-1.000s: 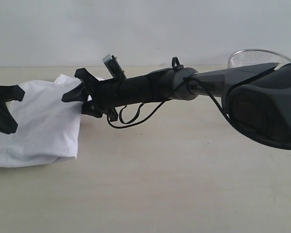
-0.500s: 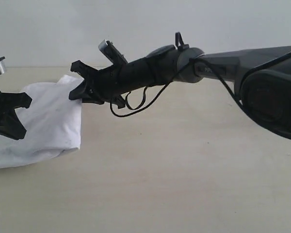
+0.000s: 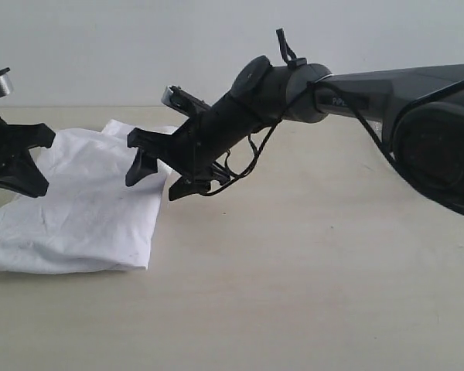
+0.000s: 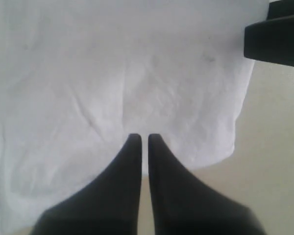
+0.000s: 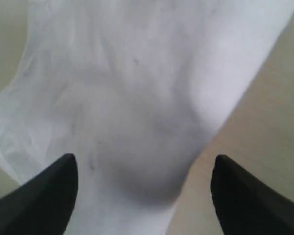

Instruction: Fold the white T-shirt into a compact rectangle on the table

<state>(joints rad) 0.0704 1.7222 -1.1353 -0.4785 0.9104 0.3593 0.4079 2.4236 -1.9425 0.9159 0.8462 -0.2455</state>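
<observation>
The white T-shirt (image 3: 77,212) lies folded and flat on the table (image 3: 309,263) at the left, plain side up. My right gripper (image 3: 153,182) hangs open just above the shirt's right edge, tilted downward, with nothing between its fingers. In the right wrist view the white T-shirt (image 5: 137,73) fills the space under the right gripper (image 5: 144,159). My left gripper (image 3: 23,158) hovers over the shirt's left part, shut and empty. The left wrist view shows the left gripper (image 4: 144,137) above the white T-shirt (image 4: 112,73), near its edge.
My right arm (image 3: 348,85) reaches in from the right across the middle, a black cable (image 3: 247,158) looping under it. Bare table (image 4: 274,156) lies beside the shirt. A pale wall (image 3: 139,46) closes off the far edge.
The right gripper opened and let go of the shirt's fold, then tipped downward. The shirt dropped flat and spread a little to the right. The left gripper stayed shut.
</observation>
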